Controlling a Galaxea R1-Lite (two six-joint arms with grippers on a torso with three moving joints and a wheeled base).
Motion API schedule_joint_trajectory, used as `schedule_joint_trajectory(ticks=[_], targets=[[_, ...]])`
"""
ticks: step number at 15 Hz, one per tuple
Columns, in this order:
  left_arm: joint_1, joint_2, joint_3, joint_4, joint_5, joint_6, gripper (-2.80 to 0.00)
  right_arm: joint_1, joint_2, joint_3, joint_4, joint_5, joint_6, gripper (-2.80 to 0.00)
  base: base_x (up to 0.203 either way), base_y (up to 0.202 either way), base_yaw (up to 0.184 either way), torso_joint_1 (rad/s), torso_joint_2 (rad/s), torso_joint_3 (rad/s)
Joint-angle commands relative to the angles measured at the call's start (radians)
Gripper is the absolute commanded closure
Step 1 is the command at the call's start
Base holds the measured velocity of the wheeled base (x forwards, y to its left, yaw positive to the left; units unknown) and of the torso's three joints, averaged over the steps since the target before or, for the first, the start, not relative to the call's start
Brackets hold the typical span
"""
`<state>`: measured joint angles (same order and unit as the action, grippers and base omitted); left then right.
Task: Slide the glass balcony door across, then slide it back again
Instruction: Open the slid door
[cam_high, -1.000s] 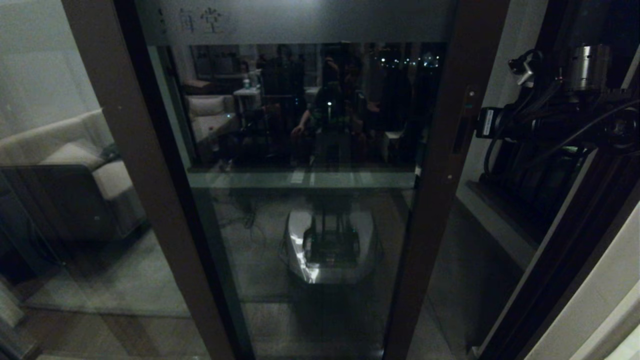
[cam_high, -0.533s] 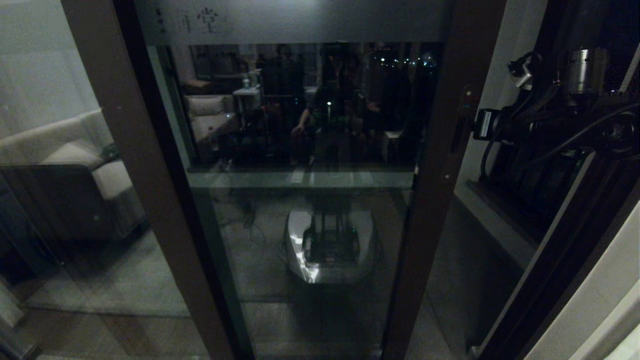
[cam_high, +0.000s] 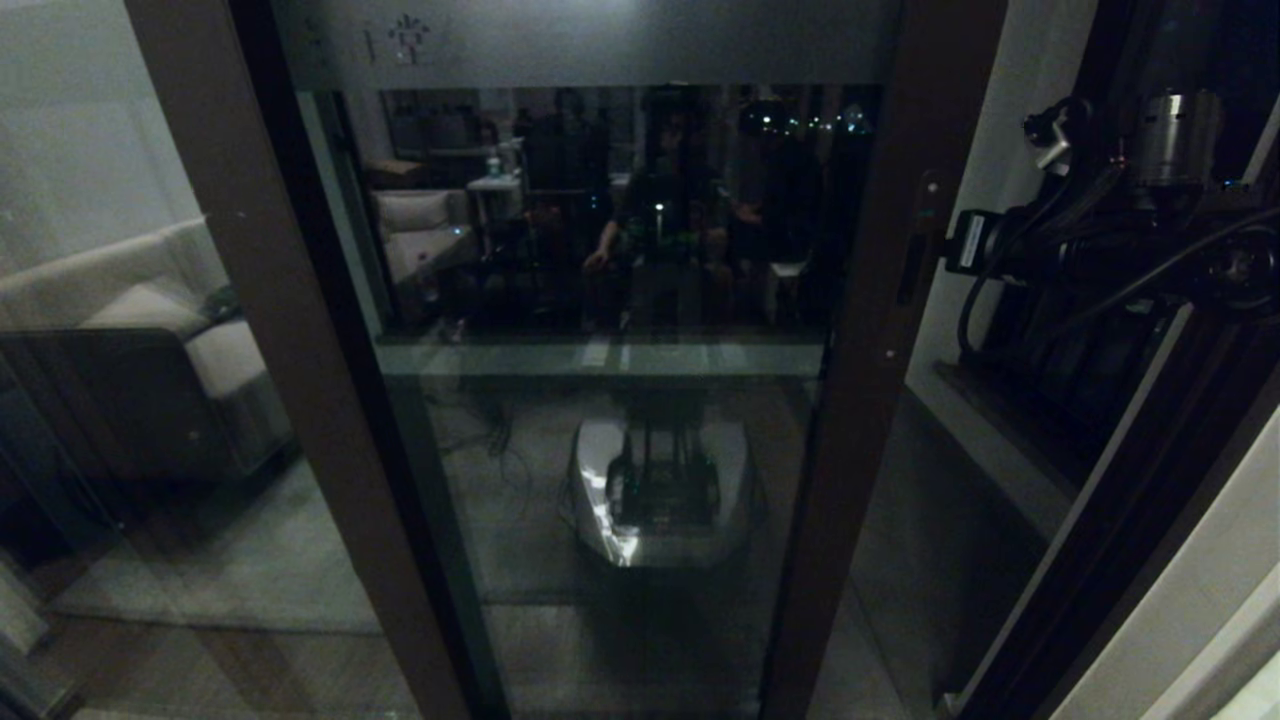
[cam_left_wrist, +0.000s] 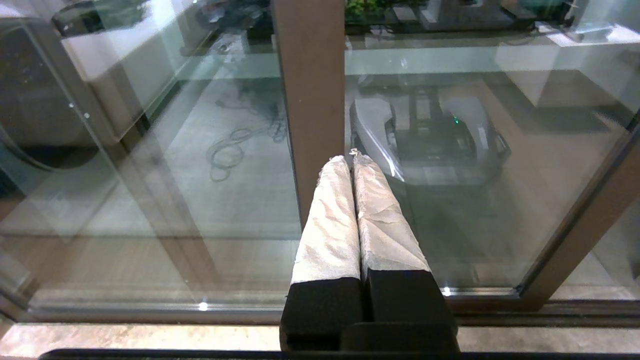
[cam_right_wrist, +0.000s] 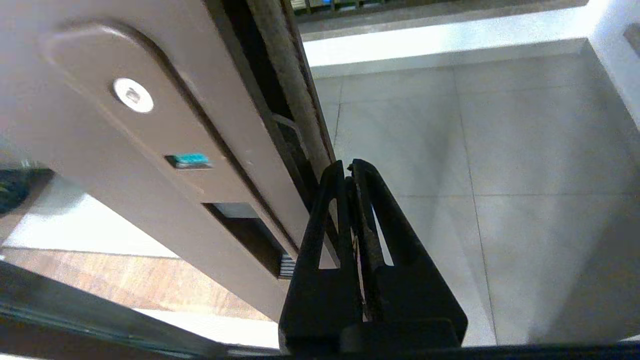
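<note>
The glass balcony door (cam_high: 620, 450) fills the middle of the head view, with a frosted top band (cam_high: 600, 40) and a dark brown right stile (cam_high: 870, 380) carrying a slim recessed handle (cam_high: 912, 268). My right arm (cam_high: 1100, 250) reaches in from the right toward that stile. In the right wrist view the right gripper (cam_right_wrist: 349, 167) is shut and empty, its tips against the door's outer edge, beside the handle recess (cam_right_wrist: 245, 230). The left gripper (cam_left_wrist: 350, 156), white-wrapped and shut on nothing, hangs low before the glass and a brown post (cam_left_wrist: 310, 100).
A fixed brown-framed pane (cam_high: 150, 330) on the left shows a sofa. A dark barred window (cam_high: 1080, 380) with a sill (cam_high: 1000, 430) stands at the right. Pale balcony floor tiles (cam_right_wrist: 500, 175) lie past the door's edge. My base is mirrored in the glass (cam_high: 660, 490).
The door has slid a little to the left: its right stile and handle shifted left, and the frosted characters moved partly behind the left post. The right arm stayed at the stile.
</note>
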<state>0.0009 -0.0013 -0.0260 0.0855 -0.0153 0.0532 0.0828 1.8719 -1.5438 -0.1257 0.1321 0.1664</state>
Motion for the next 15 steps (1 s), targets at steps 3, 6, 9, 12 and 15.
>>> schedule_joint_trajectory(ticks=[3, 6, 9, 12, 15], targets=[[0.001, 0.000, 0.000, 0.000, 0.000, 0.000, 0.00, 0.036, 0.004, 0.003, -0.002, -0.001, 0.002, 0.00, 0.000, 0.000, 0.000, 0.000, 0.00, 0.000], [0.001, 0.000, 0.000, 0.000, 0.000, 0.000, 0.00, 0.078, 0.008, 0.004, -0.001, -0.021, 0.001, 0.00, 0.000, 0.000, 0.000, 0.000, 0.00, 0.000], [0.001, 0.000, 0.000, 0.000, 0.000, 0.000, 0.00, 0.091, 0.021, 0.011, 0.000, -0.037, 0.004, 0.00, 0.000, 0.000, 0.000, 0.000, 0.00, 0.000], [0.001, 0.000, 0.000, 0.000, 0.000, 0.000, 0.00, 0.095, 0.020, 0.019, 0.000, -0.043, 0.007, 0.00, 0.000, 0.000, 0.000, 0.000, 0.00, 0.000], [0.001, 0.000, 0.000, 0.000, 0.000, 0.000, 0.00, 0.104, 0.018, 0.021, 0.000, -0.076, 0.018, 0.00, 0.000, 0.000, 0.000, 0.000, 0.00, 0.000]])
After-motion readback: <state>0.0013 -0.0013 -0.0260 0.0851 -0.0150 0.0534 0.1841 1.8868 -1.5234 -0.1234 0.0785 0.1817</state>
